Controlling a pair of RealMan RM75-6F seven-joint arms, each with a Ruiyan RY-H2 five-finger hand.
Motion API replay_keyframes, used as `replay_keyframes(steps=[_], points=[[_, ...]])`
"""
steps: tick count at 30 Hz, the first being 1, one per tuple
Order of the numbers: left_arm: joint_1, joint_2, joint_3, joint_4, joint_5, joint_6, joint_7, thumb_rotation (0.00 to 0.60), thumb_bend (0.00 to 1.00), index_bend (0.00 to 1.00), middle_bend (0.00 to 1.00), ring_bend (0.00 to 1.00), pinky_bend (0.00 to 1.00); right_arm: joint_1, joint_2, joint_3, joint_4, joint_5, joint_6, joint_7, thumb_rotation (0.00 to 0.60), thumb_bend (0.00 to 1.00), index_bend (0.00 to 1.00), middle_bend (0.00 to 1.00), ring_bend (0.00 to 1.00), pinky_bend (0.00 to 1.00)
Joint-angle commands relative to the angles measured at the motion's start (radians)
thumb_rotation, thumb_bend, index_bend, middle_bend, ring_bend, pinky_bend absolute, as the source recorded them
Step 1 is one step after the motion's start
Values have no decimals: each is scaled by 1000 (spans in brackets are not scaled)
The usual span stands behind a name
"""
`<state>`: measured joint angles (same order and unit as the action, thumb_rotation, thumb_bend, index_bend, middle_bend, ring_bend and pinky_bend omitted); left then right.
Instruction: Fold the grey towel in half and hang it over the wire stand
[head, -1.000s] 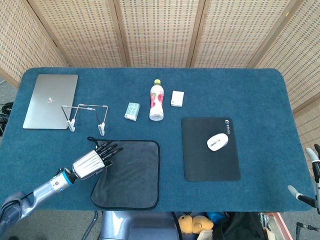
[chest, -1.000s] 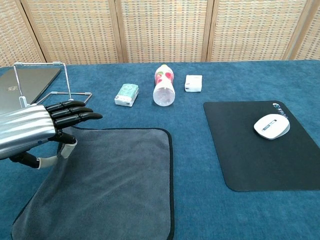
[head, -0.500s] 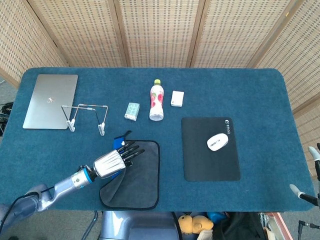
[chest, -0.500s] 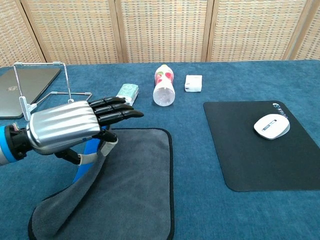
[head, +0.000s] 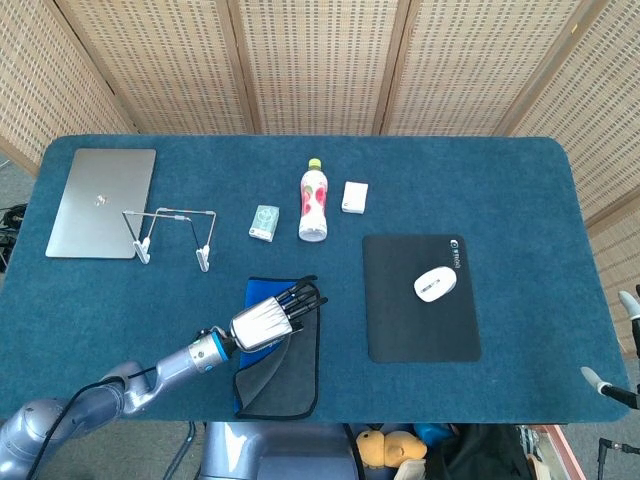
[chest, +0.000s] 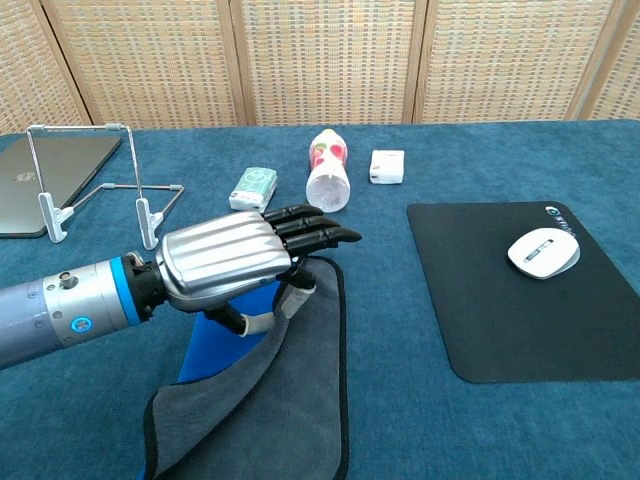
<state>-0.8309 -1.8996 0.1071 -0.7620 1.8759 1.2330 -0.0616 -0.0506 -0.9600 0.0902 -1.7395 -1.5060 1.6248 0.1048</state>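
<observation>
Towel (head: 285, 365) in mid-fold on the blue tablecloth (head: 520, 190): my left hand (head: 272, 316) pinches its lifted left edge between thumb and fingers and holds it raised over the half that lies flat, so the cloth's bright blue underside (chest: 222, 340) shows beneath my palm. From the chest view my other fingers (chest: 312, 224) stretch forward, pointing toward the mouse pad (head: 421, 297), while the grey fabric drapes down from my grip to the table's near edge. The flat half lies at the front of the table, just left of the mouse pad and apart from it.

The wire stand (head: 170, 234) sits upright behind and to the left of the towel, well apart from it, with nothing hung on it. A closed silver laptop (head: 101, 203) lies just beyond the stand at the far left. Behind the towel, a small green-and-white packet (head: 264, 222), a bottle (head: 314, 201) lying on its side with its green cap pointing away, and a small white box (head: 354, 196) stand in a loose row. A white mouse (head: 435, 284) rests on the black pad.

My right hand (head: 615, 383) shows only as a sliver at the lower right edge of the head view; whether its fingers are curled or spread I cannot tell.
</observation>
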Motion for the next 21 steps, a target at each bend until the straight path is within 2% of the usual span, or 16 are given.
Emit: replay_keyframes(steps=[1,7,14,16,18,20,21], points=[[-11,-18,-8,9,-11,-18,10,600,397,666,0,0,0,-1,0,0,1,1,1,2,600,0,0,0,0,0],[-24,-43,-24,18,-40,-47,19,600,393,658,0,0,0,-4,2,1,2,2,7,8,600,0,0,0,0,0],[-34,-51,-24,17,-43,-36,23,600,376,601,0,0,0,-7,5,2,3,2,11,16,600,0,0,0,0,0],[-36,-49,-24,16,-44,-36,28,600,367,472,0,0,0,-7,5,1,3,2,11,16,600,0,0,0,0,0],[-39,-43,-24,9,-48,-38,29,600,347,172,0,0,0,-7,6,0,2,1,11,16,600,0,0,0,0,0],[-39,-35,-28,-2,-54,-36,30,600,335,17,0,0,0,-8,7,0,2,1,11,17,600,0,0,0,0,0],[-39,-31,-29,-8,-55,-32,31,600,330,0,0,0,0,-8,7,0,2,1,11,18,600,0,0,0,0,0]])
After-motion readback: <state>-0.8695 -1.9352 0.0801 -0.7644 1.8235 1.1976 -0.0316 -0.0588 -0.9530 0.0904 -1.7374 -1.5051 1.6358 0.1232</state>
